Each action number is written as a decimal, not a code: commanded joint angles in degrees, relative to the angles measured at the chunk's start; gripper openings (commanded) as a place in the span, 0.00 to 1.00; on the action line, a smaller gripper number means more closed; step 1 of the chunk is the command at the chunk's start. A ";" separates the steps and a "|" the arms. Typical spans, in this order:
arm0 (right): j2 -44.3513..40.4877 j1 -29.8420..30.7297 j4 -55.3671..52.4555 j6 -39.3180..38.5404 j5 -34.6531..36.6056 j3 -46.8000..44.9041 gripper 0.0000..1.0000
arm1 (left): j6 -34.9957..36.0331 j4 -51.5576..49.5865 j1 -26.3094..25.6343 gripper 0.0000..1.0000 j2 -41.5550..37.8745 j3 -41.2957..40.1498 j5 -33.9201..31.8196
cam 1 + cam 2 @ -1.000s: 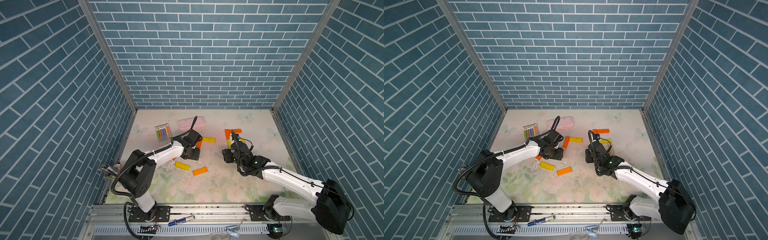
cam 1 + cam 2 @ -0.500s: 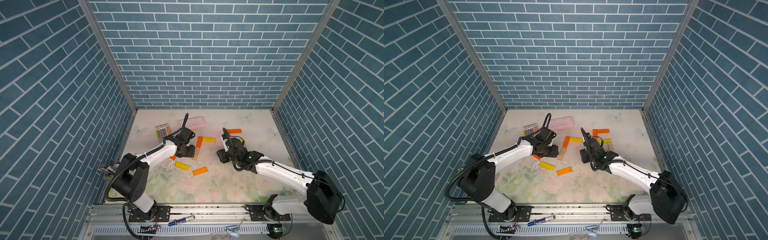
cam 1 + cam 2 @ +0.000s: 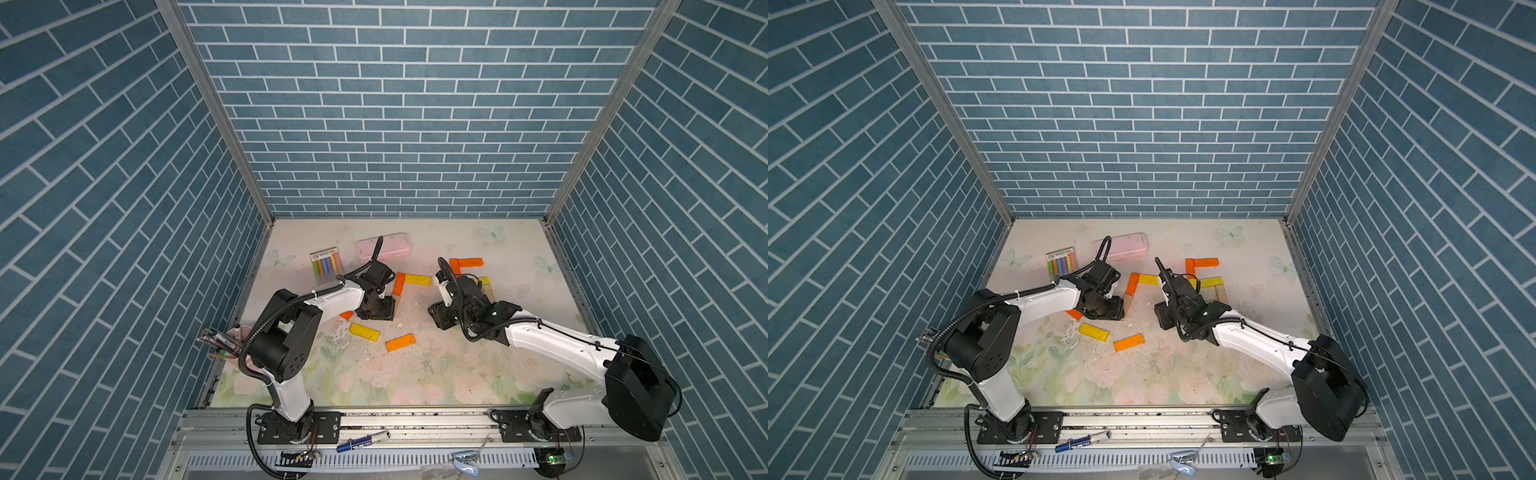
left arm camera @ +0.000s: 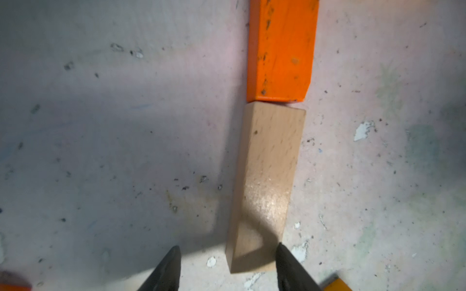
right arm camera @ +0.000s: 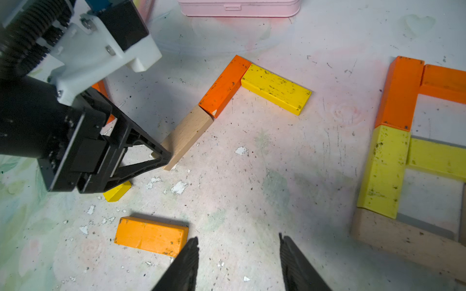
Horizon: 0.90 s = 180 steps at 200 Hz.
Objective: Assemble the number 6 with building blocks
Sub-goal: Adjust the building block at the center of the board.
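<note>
My left gripper (image 4: 228, 252): jaws parted astride tan bar's (image 4: 267, 176) end.
My right gripper (image 5: 238, 236): jaws parted, empty.
Done: one 6 (image 5: 385, 171) complete; second has yellow bar (image 5: 276, 88), orange bar (image 5: 224, 85) and tan bar laid.
To do: three bars, I judge.

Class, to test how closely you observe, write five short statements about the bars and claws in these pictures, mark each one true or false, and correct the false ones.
1. The tan bar lies end to end with an orange bar. True.
2. The right claw grips that orange bar. False: its jaws stand open with nothing between them.
3. A yellow bar meets the orange bar's other end at a corner. True.
4. The pink case rests on the yellow bar. False: it lies apart from it.
5. The left claw is shut on the orange bar. False: its open jaws straddle the tan bar's free end.
</note>
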 commanded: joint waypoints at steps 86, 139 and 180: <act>1.59 0.31 -0.61 -0.78 -1.43 0.77 0.54 | -3.86 3.39 -1.87 0.61 0.60 -2.04 2.86; 1.61 0.24 -0.70 -0.43 -1.34 0.59 0.54 | -4.29 3.14 -2.66 0.61 0.31 -1.84 2.86; 1.92 0.23 -0.61 -0.30 -1.47 0.68 0.54 | -4.47 2.91 -2.92 0.61 0.00 -2.28 2.73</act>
